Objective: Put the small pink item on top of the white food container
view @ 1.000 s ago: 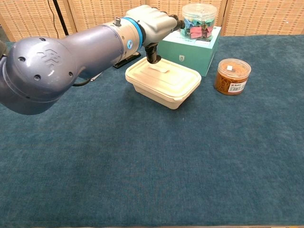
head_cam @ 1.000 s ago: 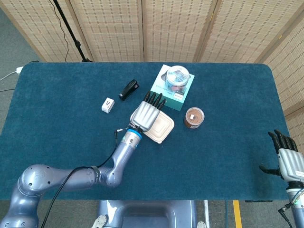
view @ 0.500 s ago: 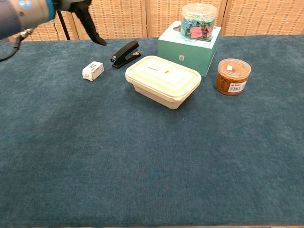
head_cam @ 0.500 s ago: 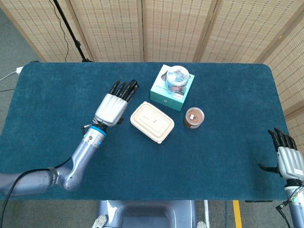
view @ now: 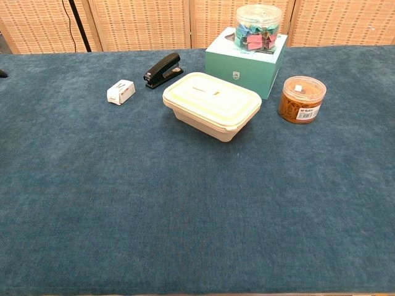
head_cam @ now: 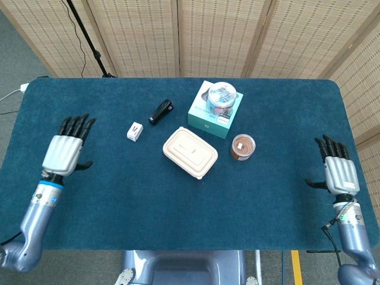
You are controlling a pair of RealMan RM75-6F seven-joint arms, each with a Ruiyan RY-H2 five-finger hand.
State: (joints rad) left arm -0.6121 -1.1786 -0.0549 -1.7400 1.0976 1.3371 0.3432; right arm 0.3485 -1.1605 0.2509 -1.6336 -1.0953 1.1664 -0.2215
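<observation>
1. Head view, from above: a bench (head_cam: 178,214) covered in dark blue cloth, with woven screens behind it.
2. The left hand (head_cam: 64,151) hovers over the bench's left edge, fingers spread and straight, holding nothing.
3. The right hand (head_cam: 337,171) hovers at the right edge, fingers likewise apart and empty.
4. The white food container (head_cam: 190,152) sits near the bench's middle, lid on, well apart from both hands.
5. A thin pale strip lies flat on the lid; from this view its colour cannot be told, so whether it is the small pink item is unclear.
6. A small white box (head_cam: 135,131) lies left of the container, and a black stapler (head_cam: 160,111) lies just behind that box.
7. A teal box (head_cam: 217,113) stands behind the container, with a clear jar (head_cam: 222,97) of coloured bits on top.
8. A short tub with brown contents (head_cam: 242,146) sits right of the container.
9. Chest view, low and from the front: neither hand shows clearly; only a dark tip at the far left edge.
10. The white food container (view: 211,105) stands centre back, its lid carrying a small pale strip (view: 204,90) near the middle.
11. The small white box (view: 120,92) and black stapler (view: 163,69) lie to its left, apart from it.
12. The teal box (view: 247,58) stands just behind the container's right end, the clear jar (view: 258,26) on it.
13. The brown tub (view: 301,98) stands to the right, near the teal box.
</observation>
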